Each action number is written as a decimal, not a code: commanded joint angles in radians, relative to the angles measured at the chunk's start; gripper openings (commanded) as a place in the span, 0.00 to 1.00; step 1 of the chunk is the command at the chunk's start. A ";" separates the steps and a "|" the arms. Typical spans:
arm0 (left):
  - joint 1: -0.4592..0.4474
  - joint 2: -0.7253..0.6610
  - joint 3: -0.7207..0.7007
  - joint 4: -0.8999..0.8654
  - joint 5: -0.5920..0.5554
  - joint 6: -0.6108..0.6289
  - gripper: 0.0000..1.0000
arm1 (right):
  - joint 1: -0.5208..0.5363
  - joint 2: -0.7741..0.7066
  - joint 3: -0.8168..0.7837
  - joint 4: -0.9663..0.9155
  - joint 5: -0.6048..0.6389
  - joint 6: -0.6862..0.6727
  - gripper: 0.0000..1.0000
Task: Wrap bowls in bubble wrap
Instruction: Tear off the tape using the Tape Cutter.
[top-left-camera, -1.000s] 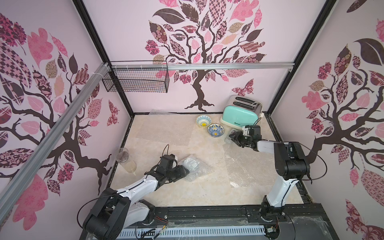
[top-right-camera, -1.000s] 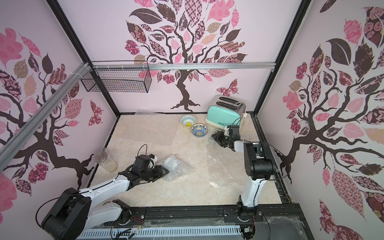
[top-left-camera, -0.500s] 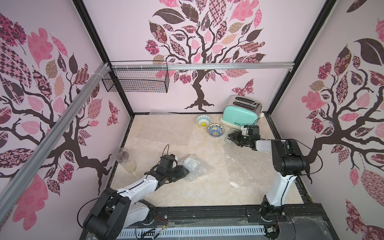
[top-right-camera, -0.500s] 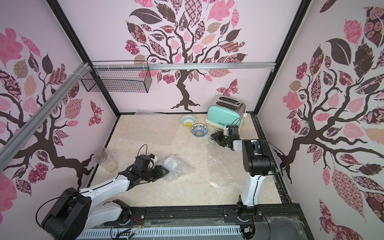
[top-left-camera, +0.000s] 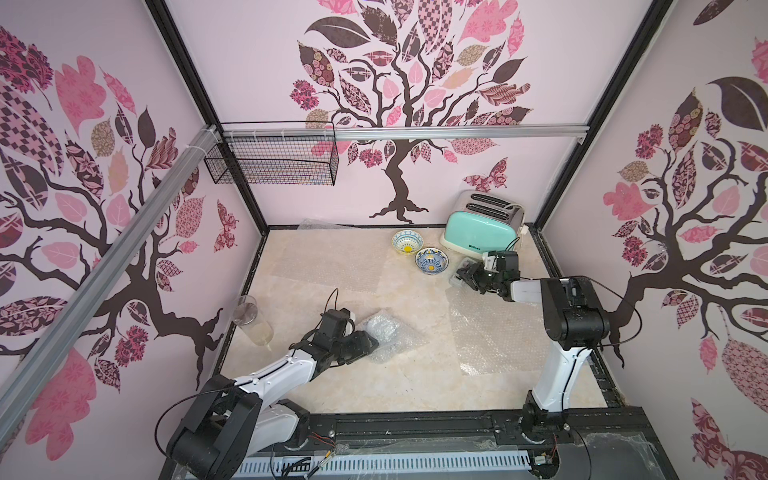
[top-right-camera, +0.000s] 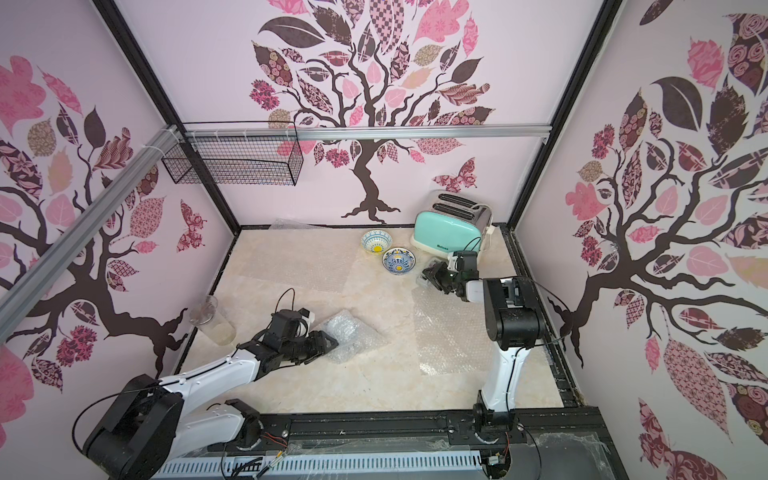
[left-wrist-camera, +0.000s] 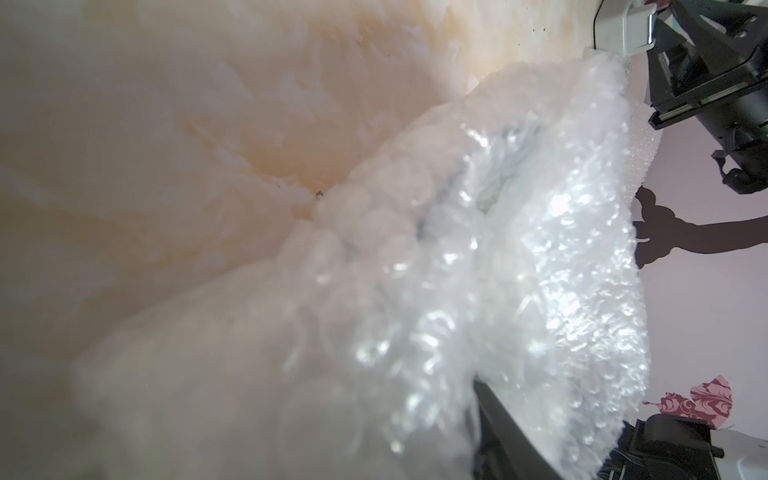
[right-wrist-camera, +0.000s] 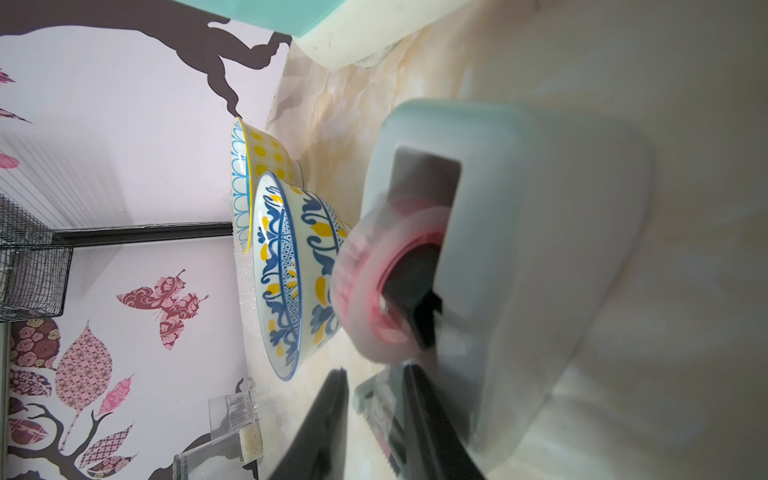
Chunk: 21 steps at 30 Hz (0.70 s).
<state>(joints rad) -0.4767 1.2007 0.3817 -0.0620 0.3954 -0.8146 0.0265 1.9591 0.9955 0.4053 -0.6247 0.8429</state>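
Clear, crumpled bubble wrap, gathered into a shiny bundle (top-left-camera: 388, 334), is found near the middle of the beige marble-patterned counter (top-left-camera: 374, 395). The left pincer (top-left-camera: 370, 343) is positioned low at the bundle's edge, touching it. In the left wrist view most of the frame is filled by the wrap and one dark finger (left-wrist-camera: 503, 432) is seen beside it. A bluish line shows faintly through the plastic but cannot be identified. Whether the bundle is actually clamped cannot be told.

Two small round ceramic bowls are set uncovered at the back of the counter, just beside a mint-green toaster (top-left-camera: 478, 232). One is a pale-blue-rimmed bowl (top-left-camera: 407, 242) with a yellow centre and, just beside it, the other is a dark-blue-and-yellow patterned bowl (top-left-camera: 432, 261).

The right pincer (right-wrist-camera: 370, 428) is held just beside the patterned bowl, at a pale plastic tape dispenser (right-wrist-camera: 519, 249) loaded with a pink-cored roll. Its black fingers (right-wrist-camera: 320, 424) are spread on either side of the dispenser's toothed end, with a gap visible at one finger, so nothing is gripped.

A flat square sheet (top-left-camera: 494, 328) of bubble wrap is spread on the right side of the counter, beside the right arm. A second flat sheet (top-left-camera: 328, 262) is laid toward the back left, and a further scrap (top-left-camera: 320, 226) is seen at the foot of the back wall. A clear drinking glass (top-left-camera: 251, 320) is stood near the left wall, well apart from the bowls.
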 joint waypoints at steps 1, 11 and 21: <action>-0.002 0.007 0.013 -0.012 0.002 0.014 0.53 | 0.005 0.014 0.012 0.018 -0.036 0.012 0.25; -0.001 0.005 0.011 -0.013 0.002 0.015 0.53 | 0.005 0.017 0.002 0.047 -0.055 0.032 0.18; -0.002 0.004 0.012 -0.012 0.002 0.016 0.53 | 0.005 0.014 -0.007 0.055 -0.050 0.033 0.09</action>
<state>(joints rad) -0.4767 1.2007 0.3817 -0.0620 0.3954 -0.8146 0.0265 1.9591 0.9920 0.4294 -0.6403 0.8757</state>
